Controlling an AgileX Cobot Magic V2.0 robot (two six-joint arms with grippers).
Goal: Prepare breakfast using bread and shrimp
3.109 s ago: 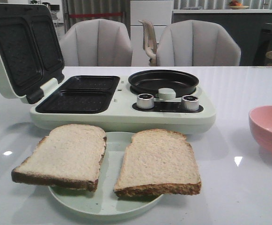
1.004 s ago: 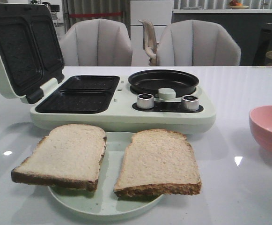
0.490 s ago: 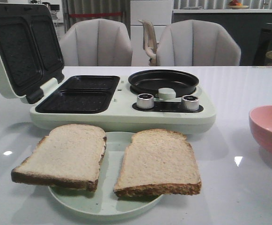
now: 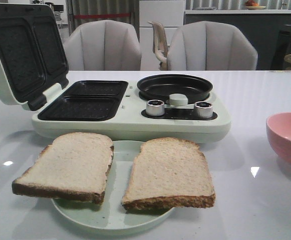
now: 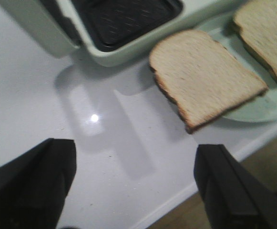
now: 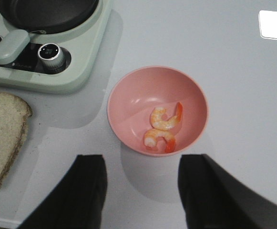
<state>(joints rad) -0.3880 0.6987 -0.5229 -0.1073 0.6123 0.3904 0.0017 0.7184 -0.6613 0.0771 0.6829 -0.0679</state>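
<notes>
Two bread slices lie side by side on a pale green plate [image 4: 112, 220] at the front of the table: the left slice [image 4: 67, 165] [image 5: 205, 76] and the right slice [image 4: 169, 172] [image 6: 2, 136]. Two curled shrimp [image 6: 163, 128] rest inside a pink bowl [image 4: 288, 137] [image 6: 128, 90] at the right. My left gripper [image 5: 133, 183] hovers open over bare table near the left slice, holding nothing. Just short of the bowl, my right gripper [image 6: 142, 188] is open and empty. Neither gripper shows in the front view.
A pale green breakfast maker [image 4: 130, 122] stands behind the plate, its sandwich lid [image 4: 22, 50] raised, two dark grill wells [image 4: 87, 100], a round black pan [image 4: 174, 86] and two knobs [image 4: 155, 107]. Grey chairs stand behind the table. The table's near edge [image 5: 210, 179] is close to my left gripper.
</notes>
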